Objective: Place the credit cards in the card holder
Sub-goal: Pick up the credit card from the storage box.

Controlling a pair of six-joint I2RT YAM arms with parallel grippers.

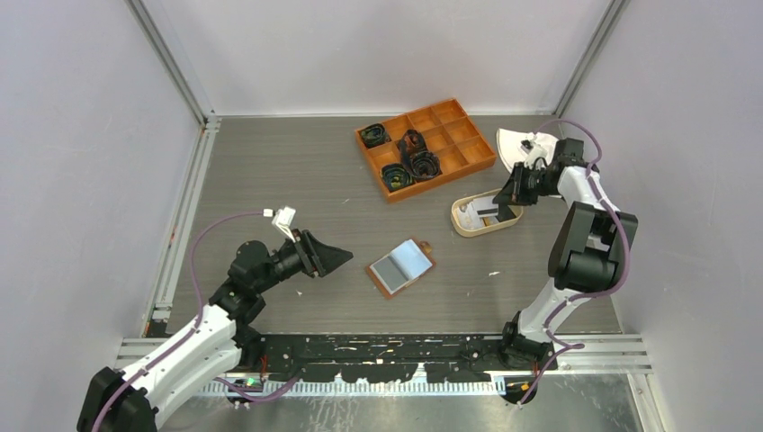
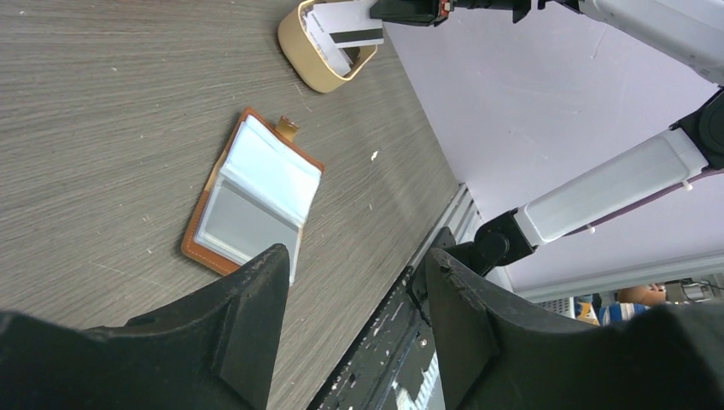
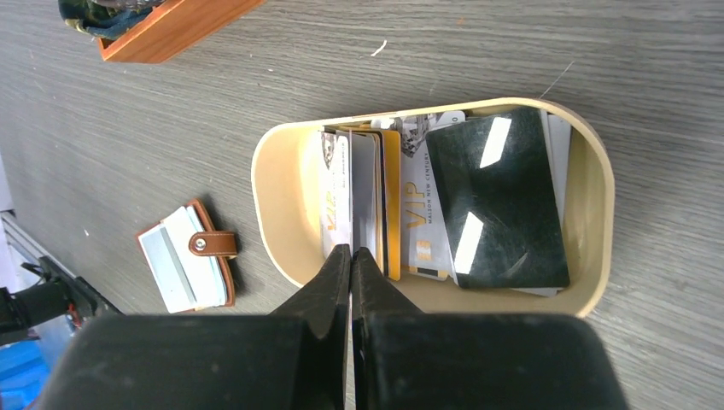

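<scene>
From above we saw the left gripper half open and empty, the open card holder ahead of it, and the right gripper down at the beige tray. Left wrist: the holder lay ahead, untouched. Right wrist: the jaws were pinched shut on one upright card among the credit cards in the tray.

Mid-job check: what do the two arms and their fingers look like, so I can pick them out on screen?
The left arm and right arm both have white links and black joints, each with a purple cable running along it. Their fingers are plain matte black wedges tapering to narrow tips.
</scene>
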